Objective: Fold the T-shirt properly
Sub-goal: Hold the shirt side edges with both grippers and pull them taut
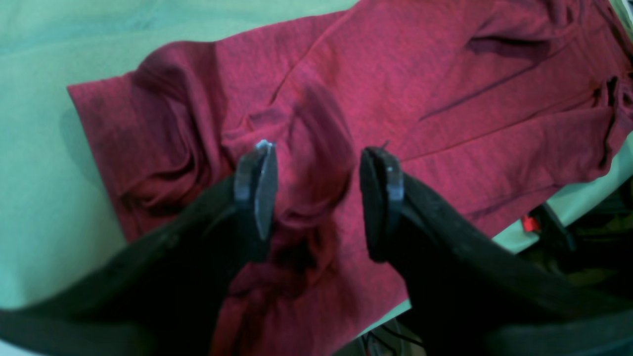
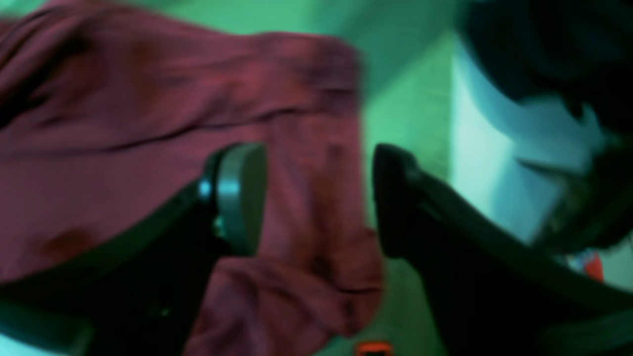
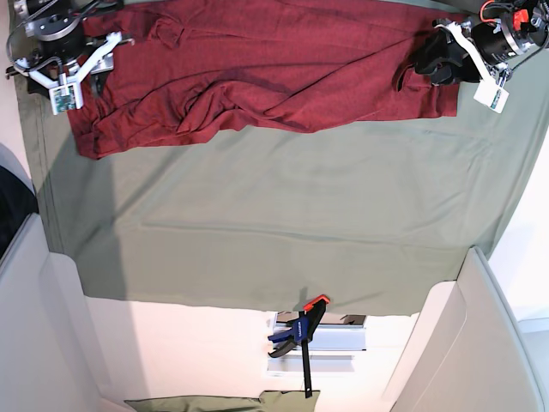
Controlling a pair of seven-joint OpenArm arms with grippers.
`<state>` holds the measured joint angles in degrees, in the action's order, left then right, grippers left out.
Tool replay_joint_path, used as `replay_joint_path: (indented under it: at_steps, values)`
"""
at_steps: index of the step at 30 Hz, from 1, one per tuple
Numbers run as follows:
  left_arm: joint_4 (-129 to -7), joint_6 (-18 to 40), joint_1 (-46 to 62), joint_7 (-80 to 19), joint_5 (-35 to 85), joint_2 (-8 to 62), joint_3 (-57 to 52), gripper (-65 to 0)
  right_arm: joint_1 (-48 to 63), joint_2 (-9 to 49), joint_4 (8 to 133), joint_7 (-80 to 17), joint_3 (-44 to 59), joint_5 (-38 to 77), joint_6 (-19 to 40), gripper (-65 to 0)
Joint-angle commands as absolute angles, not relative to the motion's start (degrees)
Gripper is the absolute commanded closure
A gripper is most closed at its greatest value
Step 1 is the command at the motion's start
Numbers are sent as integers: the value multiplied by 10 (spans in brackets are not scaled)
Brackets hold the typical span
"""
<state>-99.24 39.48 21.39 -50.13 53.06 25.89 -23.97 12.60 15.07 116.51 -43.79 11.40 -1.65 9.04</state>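
Note:
The dark red T-shirt [image 3: 283, 60] lies spread in a wide band along the far edge of the table, wrinkled and bunched near its middle and at its left end. In the base view my left gripper [image 3: 422, 67] hovers at the shirt's right end. The left wrist view shows this gripper [image 1: 319, 193] open, its fingers standing either side of a raised ridge of the shirt [image 1: 395, 89]. My right gripper [image 3: 90, 77] is over the shirt's left end. Though blurred, the right wrist view shows it [image 2: 316, 198] open above the shirt's [image 2: 123, 123] edge.
An olive-green cloth sheet [image 3: 274, 232] covers the table under the shirt. A blue and black bar clamp [image 3: 300, 330] with an orange-red tip grips the sheet's near edge. White panels [image 3: 480, 343] flank the near side. A red-tipped clamp [image 1: 531, 223] sits at the table's edge.

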Motion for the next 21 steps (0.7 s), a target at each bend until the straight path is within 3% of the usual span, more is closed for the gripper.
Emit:
replay_joint_path:
  at_steps: [1,4,11,21]
  values:
    - [-1001,400,212,-491,543,269,-243,-310,117,155,1164,-422,138,-4,79,-387]
    - [-1001,400,211,-496,545,270,-243,-310,98,155,1117,-418,203,40,79,-426]
    - [-1001,400,211,-495,555,301,-243,-310,35,155,982,-405,285,105,80,-426]
    - [-1001,400,211,-489,553,308,-243,-309,-43,151,882,-404,294,133,82,-426]
